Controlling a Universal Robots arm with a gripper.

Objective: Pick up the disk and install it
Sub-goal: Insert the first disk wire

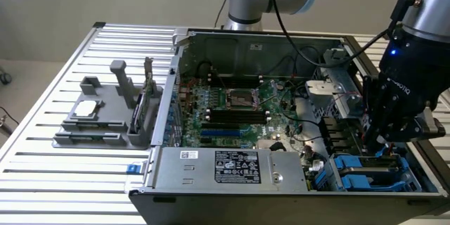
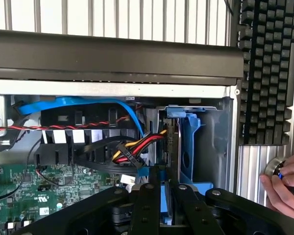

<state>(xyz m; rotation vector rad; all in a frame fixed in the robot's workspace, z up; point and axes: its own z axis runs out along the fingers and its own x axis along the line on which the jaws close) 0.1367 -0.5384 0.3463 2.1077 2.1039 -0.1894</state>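
An open computer case [image 1: 232, 40] lies on a slatted metal table [image 1: 42, 146], its green motherboard [image 1: 232, 109] exposed. The black gripper [image 1: 380, 148] reaches into the blue drive bay [image 1: 365, 175] at the case's corner on the exterior view's right, fingers [image 2: 146, 205] clenched on 1 thin upright edge of the disk [image 2: 165, 196] in its blue carrier. A person's hand [image 2: 284, 183] rests beside a black keyboard [image 2: 267, 68].

Cable bundle [image 2: 132, 147] crowding one side of the blue bay [image 2: 191, 142], case wall [image 2: 220, 142] tight on the other.
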